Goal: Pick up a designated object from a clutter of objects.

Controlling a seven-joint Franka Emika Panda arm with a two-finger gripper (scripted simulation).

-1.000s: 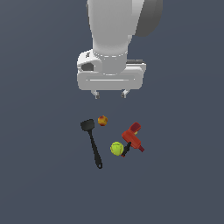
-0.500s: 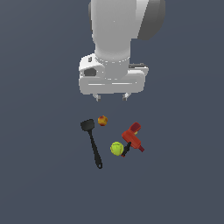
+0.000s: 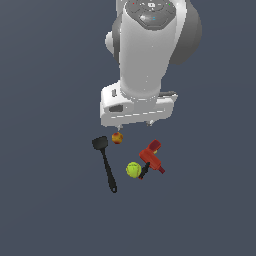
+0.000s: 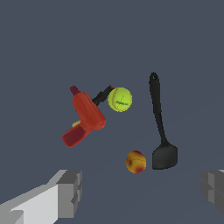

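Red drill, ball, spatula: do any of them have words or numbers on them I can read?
No readable text anywhere in either view.
Red drill: plain red with a small orange-yellow patch, no letters.
Tennis ball: only faint dark seam lines, not writing.
Small red-yellow ball: colour blotches only.
Black spatula: plain.
Robot arm housing: dark marks too small to read.

The tennis ball [image 4: 120, 99] hides part of the black clip [image 4: 102, 94].

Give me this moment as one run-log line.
phase: approach | gripper: open, empty, above clutter | drill: on surface, ungrasped | tennis ball: beside drill | spatula, small ball: apart
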